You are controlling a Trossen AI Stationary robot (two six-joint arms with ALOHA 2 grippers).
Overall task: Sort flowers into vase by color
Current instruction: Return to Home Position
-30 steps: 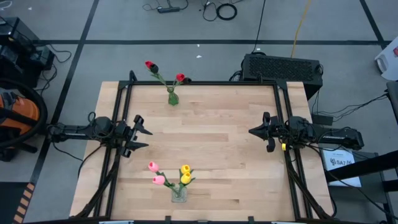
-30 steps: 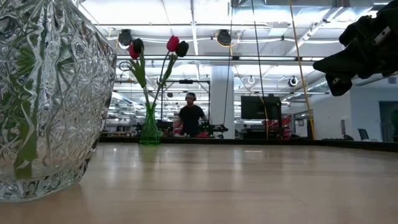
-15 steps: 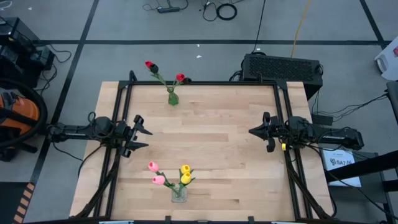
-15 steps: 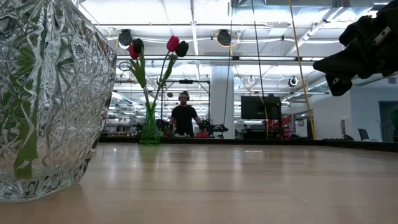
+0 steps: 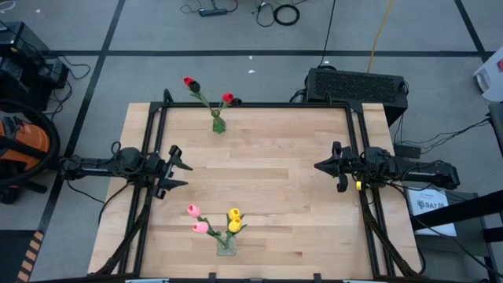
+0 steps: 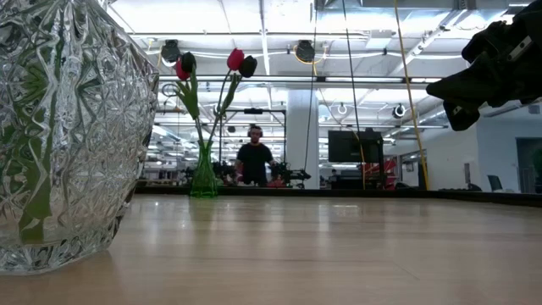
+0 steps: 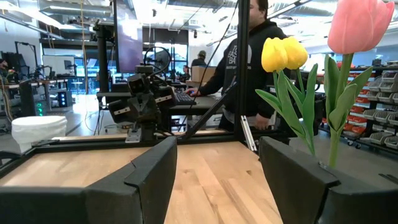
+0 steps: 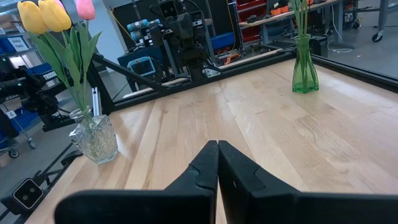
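Reading the high view as a clock face, the light wooden butcher-block table [image 5: 267, 149] carries two vases. The slim green glass vase [image 5: 218, 124] stands by the far edge at about 11 o'clock; the squat cut-crystal clear vase [image 5: 226, 245] stands by the near edge at about 7 o'clock, well apart from it. The green one holds the red tulips [image 5: 227, 98] and the dark maroon tulips [image 5: 195, 86]; from above the dark heads are hard to tell from the red ones touching them, though the low view shows two of each. The clear one holds two pink tulips [image 5: 192, 210] and two yellow tulips [image 5: 233, 214].

The left gripper [image 5: 183, 174] hangs just inside the table's edge at 9 o'clock, fingers spread apart with nothing between them; the right gripper [image 5: 318, 167] hangs opposite at 3 o'clock, fingers pressed together on nothing.

In the low view the crystal vase fills the 9 o'clock side and is cropped, its blooms out of frame; only a dark part of the right arm shows at 2 o'clock. In the left wrist view a finger hides the crystal vase and one pink head is cropped. In the right wrist view the green vase's blooms are cut off. A person in a dark top [image 6: 254, 159] stands beyond the far edge, too small to make out; a person in a dark hooded top [image 7: 255, 62] shows with the head cropped.
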